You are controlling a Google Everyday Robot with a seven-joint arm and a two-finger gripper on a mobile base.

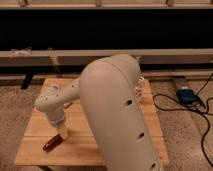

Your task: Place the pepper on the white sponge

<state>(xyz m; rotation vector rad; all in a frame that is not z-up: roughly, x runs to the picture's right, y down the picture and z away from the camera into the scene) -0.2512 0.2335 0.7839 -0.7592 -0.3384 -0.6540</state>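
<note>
In the camera view, my gripper (63,133) hangs at the lower left of the frame over the light wooden table (35,150), just beside the small glossy dark red pepper (52,144) lying there, and it clasps nothing.

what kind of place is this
Likely a robot lab: a wooden table on speckled floor, loose cables and a blue device beside it. The gripper is by the pepper near the table's front.

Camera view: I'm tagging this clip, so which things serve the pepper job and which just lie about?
Job: pepper, gripper beside it, wooden table. No sponge identifiable.
Lying about: blue device and black cables on the floor.
</note>
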